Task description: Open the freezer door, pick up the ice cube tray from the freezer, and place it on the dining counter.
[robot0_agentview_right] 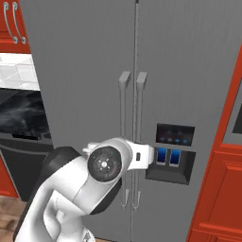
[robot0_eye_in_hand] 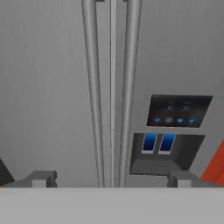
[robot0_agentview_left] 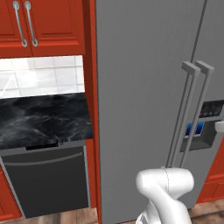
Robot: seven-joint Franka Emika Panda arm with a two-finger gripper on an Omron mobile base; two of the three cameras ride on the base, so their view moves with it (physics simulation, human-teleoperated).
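Note:
The freezer door [robot0_agentview_left: 140, 109] is the tall grey panel on the left of the fridge, and it is closed. Its long vertical bar handle [robot0_agentview_left: 181, 118] stands beside the handle of the matching door with the black dispenser panel [robot0_agentview_left: 211, 109]. In the hand view my gripper [robot0_eye_in_hand: 112, 179] is open, its fingertips [robot0_eye_in_hand: 43, 178] wide apart. It faces both handles from a short distance, with the freezer door handle [robot0_eye_in_hand: 92, 87] just left of centre. My white hand [robot0_agentview_right: 142, 158] hovers in front of the handles [robot0_agentview_right: 124, 118]. The freezer's inside and the ice cube tray are hidden behind the closed door. The dining counter is out of view.
Left of the fridge runs a black marble worktop [robot0_agentview_left: 43, 118] with a white tile backsplash, a dark dishwasher [robot0_agentview_left: 48, 179] under it and red upper cabinets [robot0_agentview_left: 43, 26] above. Red cabinetry [robot0_agentview_right: 222, 189] flanks the fridge on the right.

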